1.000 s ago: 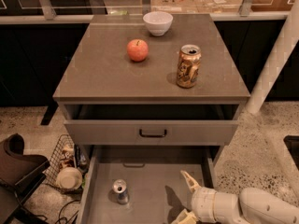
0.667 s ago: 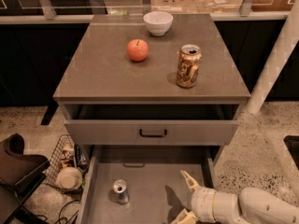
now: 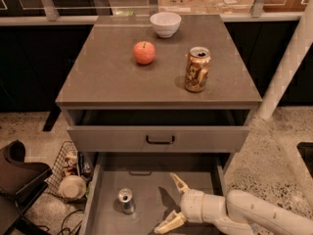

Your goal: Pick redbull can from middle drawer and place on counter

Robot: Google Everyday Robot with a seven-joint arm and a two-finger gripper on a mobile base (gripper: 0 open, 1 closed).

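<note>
The redbull can (image 3: 125, 200) stands upright on the grey floor of the pulled-out middle drawer (image 3: 151, 190), left of centre, its silver top facing up. My gripper (image 3: 172, 202) is over the drawer to the right of the can, fingers spread wide open and empty, one fingertip (image 3: 177, 181) up and one (image 3: 165, 225) low. A gap separates it from the can. The grey-brown counter (image 3: 112, 77) tops the cabinet above.
On the counter stand a gold-brown can (image 3: 197, 69), a red apple (image 3: 144, 52) and a white bowl (image 3: 165, 23). The top drawer front with a dark handle (image 3: 160, 140) is slightly open. A wire basket (image 3: 68, 173) sits on the floor left; a white post (image 3: 286, 67) stands right.
</note>
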